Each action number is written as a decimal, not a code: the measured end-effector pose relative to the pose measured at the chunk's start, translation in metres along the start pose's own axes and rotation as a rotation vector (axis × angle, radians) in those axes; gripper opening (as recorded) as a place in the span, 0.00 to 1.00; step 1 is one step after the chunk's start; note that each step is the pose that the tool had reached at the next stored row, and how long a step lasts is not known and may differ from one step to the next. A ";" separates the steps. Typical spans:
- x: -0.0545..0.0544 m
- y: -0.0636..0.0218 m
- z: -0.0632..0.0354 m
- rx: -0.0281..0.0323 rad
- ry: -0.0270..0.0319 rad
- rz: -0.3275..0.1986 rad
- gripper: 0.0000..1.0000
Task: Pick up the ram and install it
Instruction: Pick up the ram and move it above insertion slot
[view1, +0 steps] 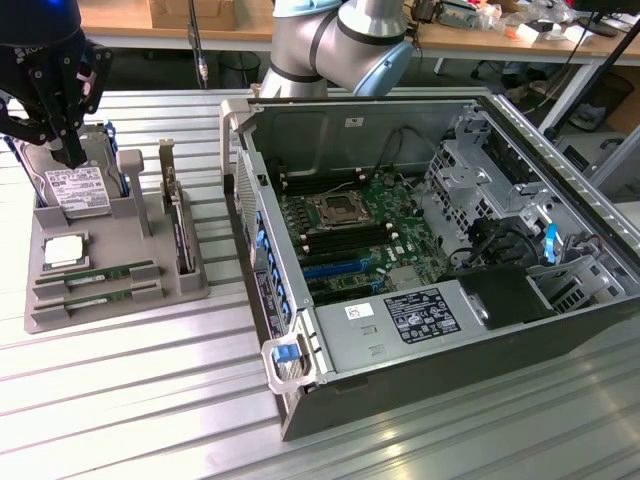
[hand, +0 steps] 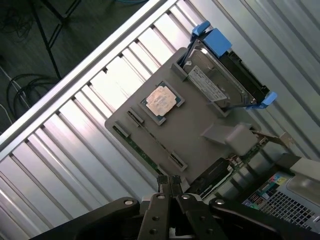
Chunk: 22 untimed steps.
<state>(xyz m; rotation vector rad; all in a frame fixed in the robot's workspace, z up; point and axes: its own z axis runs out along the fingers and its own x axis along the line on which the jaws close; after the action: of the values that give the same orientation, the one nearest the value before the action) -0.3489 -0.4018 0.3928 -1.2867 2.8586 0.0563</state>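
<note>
Two ram sticks (view1: 95, 272) (view1: 95, 293) lie side by side in slots at the front of a grey parts tray (view1: 120, 310). They are thin green boards; the wrist view shows one ram stick (hand: 141, 150) edge-on along the tray (hand: 200, 130). My black gripper (view1: 71, 155) hangs above the tray's near end, by the ram sticks. Its fingers (hand: 169, 181) are shut with nothing between them. The open computer case (view1: 420, 330) with its motherboard (view1: 350, 225) lies at the exterior view's right.
On the tray also sit a square silver processor (view1: 62, 250) (hand: 161, 101), the hard drive (hand: 220, 75) with blue clips, and an upright expansion card (view1: 180, 230). The table is ribbed metal. The arm's grey body (view1: 330, 45) rises behind the case.
</note>
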 end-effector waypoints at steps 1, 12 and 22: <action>0.000 0.0000 0.0000 -0.0001 0.0002 -0.005 0.10; 0.000 0.0000 0.0000 -0.0010 0.0019 -0.057 0.10; 0.000 0.0000 0.0000 -0.0021 0.0040 -0.118 0.10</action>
<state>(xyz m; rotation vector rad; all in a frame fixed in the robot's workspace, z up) -0.3490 -0.4018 0.3928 -1.4542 2.7798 0.0561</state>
